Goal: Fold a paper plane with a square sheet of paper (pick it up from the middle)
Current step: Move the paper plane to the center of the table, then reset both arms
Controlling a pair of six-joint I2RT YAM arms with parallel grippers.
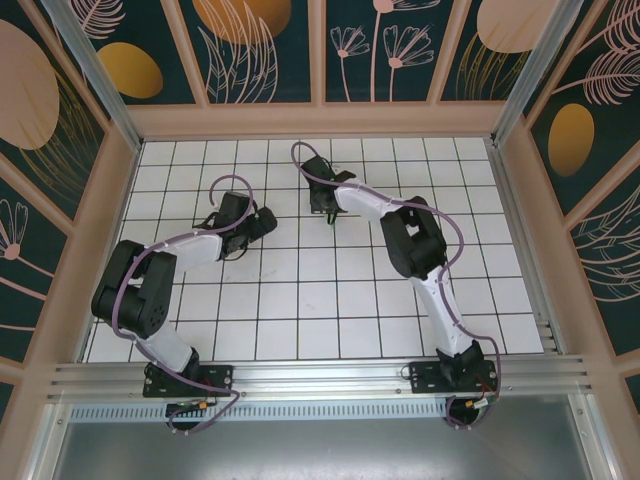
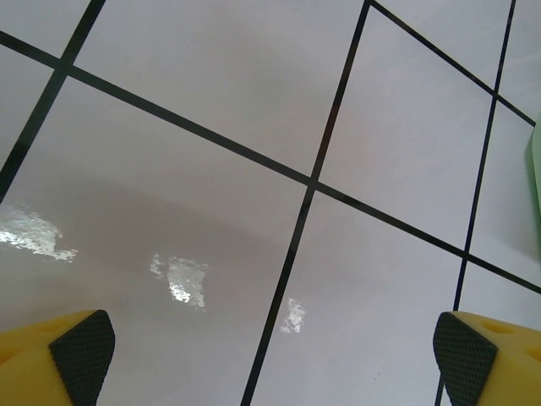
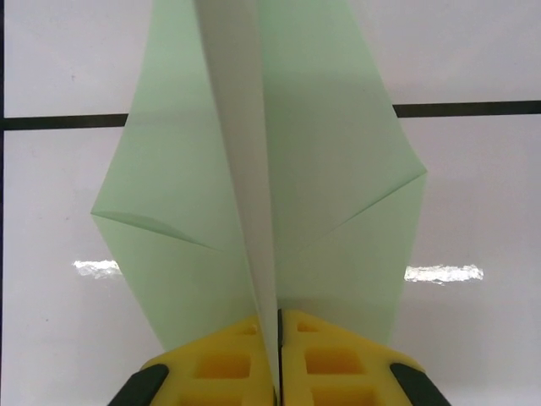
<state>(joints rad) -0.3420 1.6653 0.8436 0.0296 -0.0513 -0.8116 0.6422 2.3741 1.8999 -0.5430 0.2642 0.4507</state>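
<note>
The pale mint-green paper plane (image 3: 338, 169) is a folded dart: two creased wings spread left and right, and a raised centre fold runs toward the camera. My right gripper (image 3: 279, 355) is shut on that centre fold, its yellow fingers (image 3: 224, 368) pressed together over the white tiled table (image 3: 473, 211). From above, the right gripper (image 1: 322, 195) sits at the far middle of the table. My left gripper (image 1: 262, 222) hovers to its left, open wide and holding nothing, its black pads (image 2: 82, 355) far apart above bare tile. A sliver of green paper (image 2: 536, 161) shows at the right edge of the left wrist view.
Black grid lines cross the white tiled table (image 1: 300, 320), and wooden frames with patterned panels (image 1: 320, 115) wall it in on three sides. An aluminium rail (image 1: 320, 375) runs along the near edge by both arm bases.
</note>
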